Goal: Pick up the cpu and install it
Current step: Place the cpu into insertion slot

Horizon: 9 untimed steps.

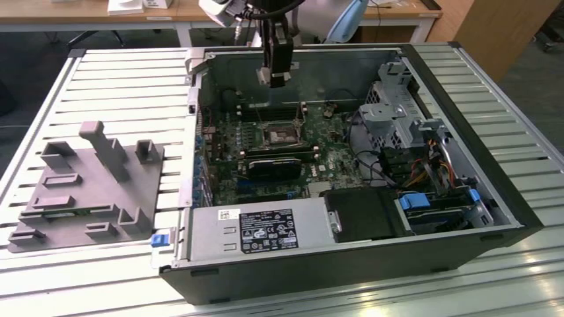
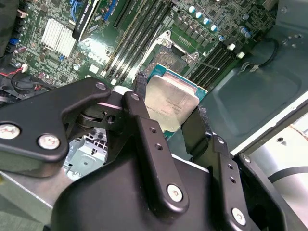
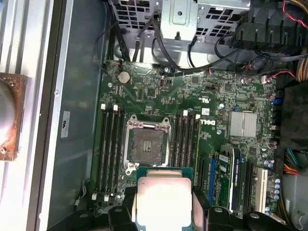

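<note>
Black metal fingers [image 2: 144,125] of the gripper [image 2: 171,98] stand partly closed, and we see them clamp the cpu [image 2: 169,103] by two opposite edges. In both wrist views the cpu's silver top faces the cameras, with its green rim showing. We find the cpu held in the air above the motherboard [image 3: 192,96], near the square socket [image 3: 147,144] but not seated in it. The socket's metal frame lies between two banks of memory slots [image 3: 109,144]. In the exterior view we locate the gripper over the open computer case [image 1: 352,264], near its far wall. Outside the case, at the exterior view's left, a grey plastic block [image 1: 84,191] with upright posts rests on the slatted table [image 1: 115,86].
</note>
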Each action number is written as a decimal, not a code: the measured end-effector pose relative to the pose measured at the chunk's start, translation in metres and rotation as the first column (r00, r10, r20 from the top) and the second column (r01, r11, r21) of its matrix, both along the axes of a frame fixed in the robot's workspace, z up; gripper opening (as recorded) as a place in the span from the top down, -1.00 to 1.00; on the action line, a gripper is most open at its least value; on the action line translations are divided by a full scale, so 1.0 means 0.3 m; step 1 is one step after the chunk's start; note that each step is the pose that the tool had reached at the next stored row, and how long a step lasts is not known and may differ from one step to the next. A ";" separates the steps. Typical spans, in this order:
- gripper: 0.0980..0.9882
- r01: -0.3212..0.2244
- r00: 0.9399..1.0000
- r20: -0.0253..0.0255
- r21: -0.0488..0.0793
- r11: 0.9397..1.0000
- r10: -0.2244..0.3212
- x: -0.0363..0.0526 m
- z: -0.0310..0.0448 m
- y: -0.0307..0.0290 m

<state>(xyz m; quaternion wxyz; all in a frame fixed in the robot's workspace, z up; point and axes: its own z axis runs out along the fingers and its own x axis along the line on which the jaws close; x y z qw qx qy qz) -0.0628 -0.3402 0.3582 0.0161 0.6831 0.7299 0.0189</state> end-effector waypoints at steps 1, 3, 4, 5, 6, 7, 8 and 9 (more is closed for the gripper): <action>0.00 0.000 1.000 0.001 0.000 1.000 0.000 0.000 -0.003 0.000; 0.00 0.000 1.000 0.001 -0.004 1.000 0.000 0.000 -0.008 0.000; 0.00 0.000 1.000 0.001 -0.006 1.000 0.000 0.000 -0.012 0.000; 0.00 0.000 1.000 0.002 -0.007 1.000 0.000 0.000 -0.015 0.000; 0.00 0.000 1.000 0.003 -0.009 1.000 0.000 0.000 -0.019 0.000; 0.00 0.000 1.000 0.003 -0.010 1.000 0.000 0.000 -0.023 0.000; 0.00 0.000 1.000 0.004 -0.010 1.000 0.000 0.000 -0.028 0.000; 0.00 0.000 1.000 0.005 -0.010 1.000 0.000 0.000 -0.034 0.000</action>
